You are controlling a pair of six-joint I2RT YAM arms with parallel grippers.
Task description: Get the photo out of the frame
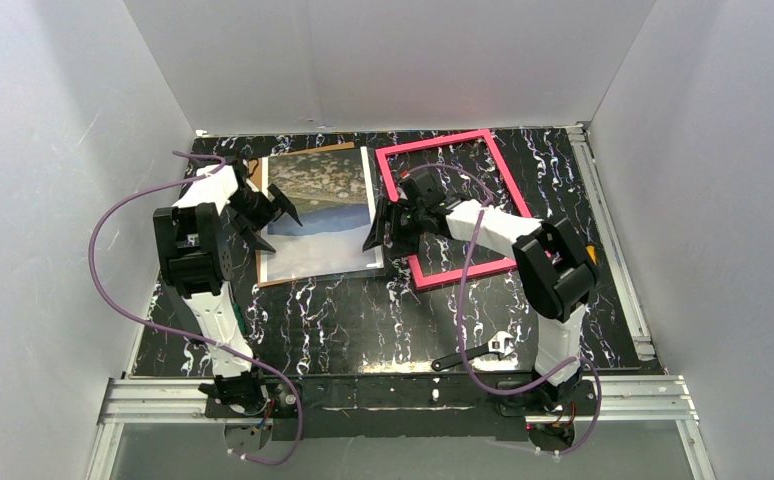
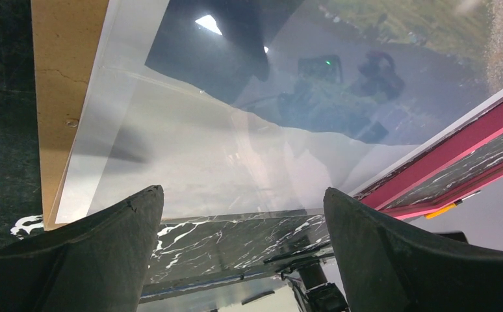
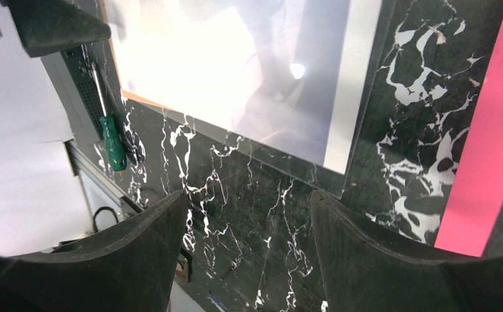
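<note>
The photo (image 1: pixel 318 210), a landscape print with a white strip along its right edge, lies flat on a brown backing board (image 2: pixel 60 78) at the back left of the table. A clear pane seems to lie over it and reaches past its near edge. The pink frame (image 1: pixel 443 200) lies to its right, with the black table showing through it. My left gripper (image 1: pixel 268 222) hovers open over the photo's (image 2: pixel 268 97) left part, its fingers empty. My right gripper (image 1: pixel 383 232) is open above the photo's right edge, near its front corner.
A black adjustable wrench (image 1: pixel 483 350) lies near the table's front edge, right of centre. A green-handled screwdriver (image 3: pixel 112 140) shows at the table's rim in the right wrist view. White walls enclose the black marbled table (image 1: pixel 343 320) on three sides.
</note>
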